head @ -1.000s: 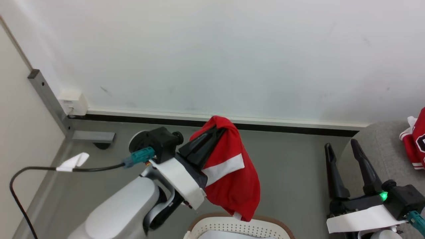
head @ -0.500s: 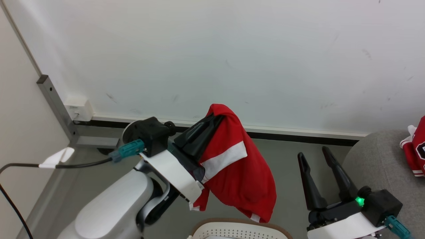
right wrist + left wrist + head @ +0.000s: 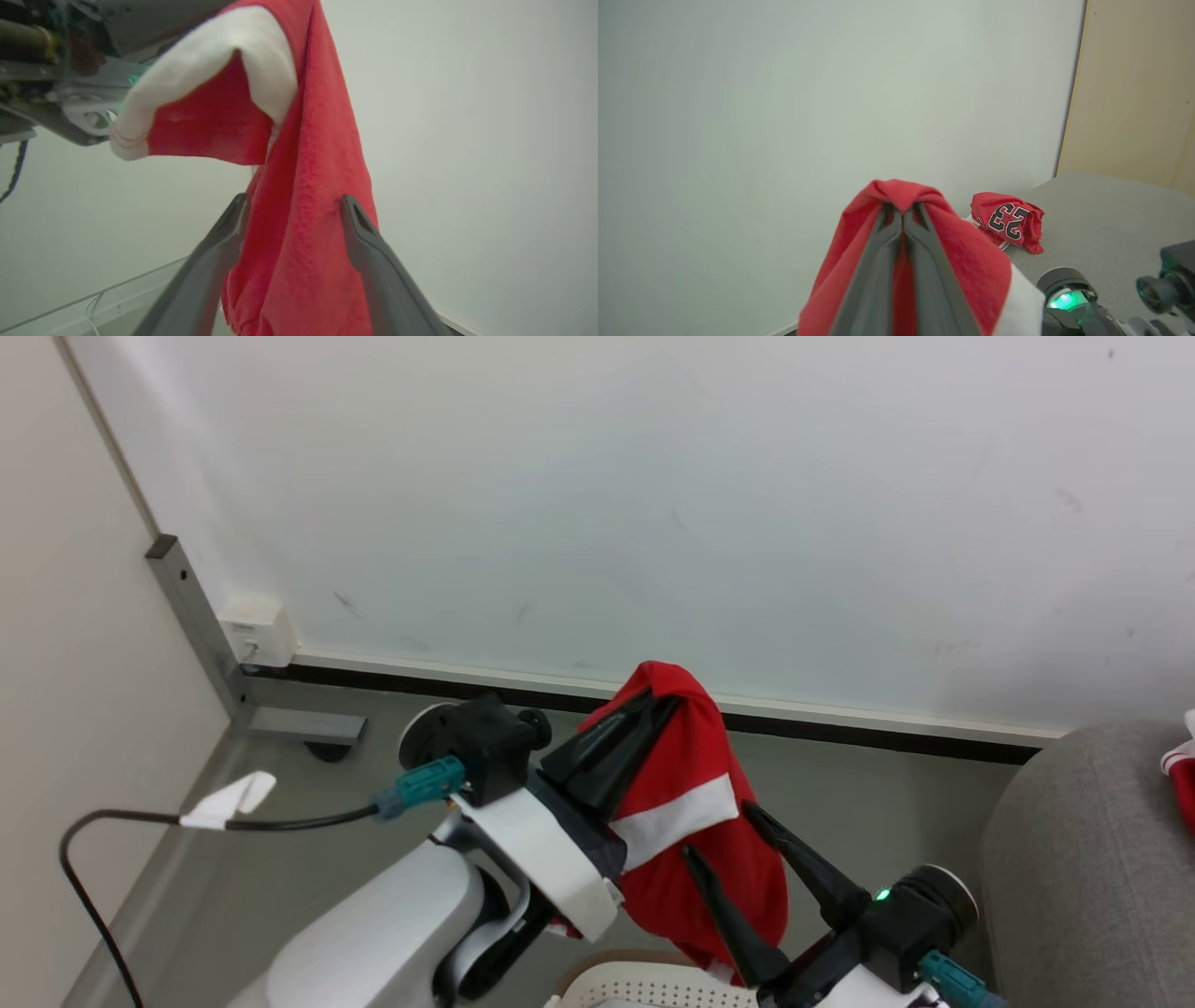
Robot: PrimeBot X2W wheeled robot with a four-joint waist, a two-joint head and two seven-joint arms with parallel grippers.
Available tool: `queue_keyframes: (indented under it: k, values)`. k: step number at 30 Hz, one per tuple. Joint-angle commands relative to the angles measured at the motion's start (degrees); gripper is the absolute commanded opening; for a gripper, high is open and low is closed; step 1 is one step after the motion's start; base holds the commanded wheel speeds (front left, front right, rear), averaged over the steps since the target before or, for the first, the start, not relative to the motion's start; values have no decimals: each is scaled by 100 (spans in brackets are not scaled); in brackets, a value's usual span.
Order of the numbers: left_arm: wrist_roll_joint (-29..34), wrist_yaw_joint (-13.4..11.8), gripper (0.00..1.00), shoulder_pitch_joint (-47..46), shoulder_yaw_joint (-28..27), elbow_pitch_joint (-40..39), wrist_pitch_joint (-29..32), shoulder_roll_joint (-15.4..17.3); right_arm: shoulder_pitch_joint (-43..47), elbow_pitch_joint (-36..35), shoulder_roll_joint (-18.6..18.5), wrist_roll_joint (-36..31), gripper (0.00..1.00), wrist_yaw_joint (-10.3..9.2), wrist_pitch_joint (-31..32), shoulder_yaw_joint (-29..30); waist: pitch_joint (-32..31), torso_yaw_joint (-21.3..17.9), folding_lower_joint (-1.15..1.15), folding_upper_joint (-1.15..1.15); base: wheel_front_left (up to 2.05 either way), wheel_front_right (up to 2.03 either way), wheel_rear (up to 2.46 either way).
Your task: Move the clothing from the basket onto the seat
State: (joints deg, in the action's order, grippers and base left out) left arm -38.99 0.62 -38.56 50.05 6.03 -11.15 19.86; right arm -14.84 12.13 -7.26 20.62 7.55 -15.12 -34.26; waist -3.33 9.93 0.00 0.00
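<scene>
Centre of head view, left gripper (image 3: 658, 705): clamped on the top fold of a bright red soft fabric garment (image 3: 695, 775) with a white band. Fingers pressed together, cloth bunched over the tips; same grip at lower centre of left wrist view.

Hangs from that pinch, draped down toward the bottom edge of head view. Lower hem meets the brown rim of the oval white perforated plastic basket (image 3: 597, 959) in the frame; contact or gap, cannot tell.

Lower right of centre, right gripper (image 3: 721, 833): spread wide, fingers angled up-left across the lower cloth. In right wrist view, one finger on each side of the hanging fabric; touching or not, cannot tell. No grip there.

Right of centre in left wrist view: crumpled red jersey (image 3: 1008, 224) with black white-edged 23, lying on the large grey woven upholstered seat (image 3: 1101, 210), close to the wall side.

Room for moving: bare grey floor (image 3: 887, 793) between hanging garment and the seat's rounded corner at lower right of head view. Broad grey seat surface right of the jersey. White wall (image 3: 597, 504) with dark skirting behind. Black cable (image 3: 280, 821) with white tag at left, well apart from the cloth.
</scene>
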Motion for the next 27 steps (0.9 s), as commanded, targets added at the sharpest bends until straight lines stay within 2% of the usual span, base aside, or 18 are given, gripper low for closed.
queue_keyframes:
  k: [1, 10, 14, 15, 16, 17, 27]
  values:
    - [-58, 44, 0, 93, 26, -40, -9, -74, -149, 260, 85, -174, 100, -13, 13, 52, -25, 111, 0, 0, 0, 0, 0]
    - [-61, 130, 0, 243, 294, -96, -13, -285, -481, 1538, 380, -614, 100, -13, 149, 307, -106, 566, 0, 0, 0, 0, 0]
    - [-53, 125, 0, 288, 410, -238, 46, -343, -430, 2005, 431, -475, 100, -13, 140, 392, -199, 762, 0, 0, 0, 0, 0]
    - [-55, 116, 0, 308, 441, -280, 77, -357, -419, 2099, 433, -448, 49, -13, 132, 381, -234, 800, 0, 0, 0, 0, 0]
    - [-58, 105, 0, 321, 463, -329, 94, -362, -425, 2176, 433, -409, 30, -14, 121, 378, -260, 836, 0, 0, 0, 0, 0]
    - [-62, 87, 0, 329, 474, -383, 113, -355, -449, 2216, 435, -326, 0, -13, 99, 354, -274, 871, 0, 0, 0, 0, 0]
    - [-107, -54, 0, 528, 420, -373, 86, -112, -481, 1956, 432, 392, 0, -13, -13, 331, -277, 939, 0, 0, 0, 0, 0]
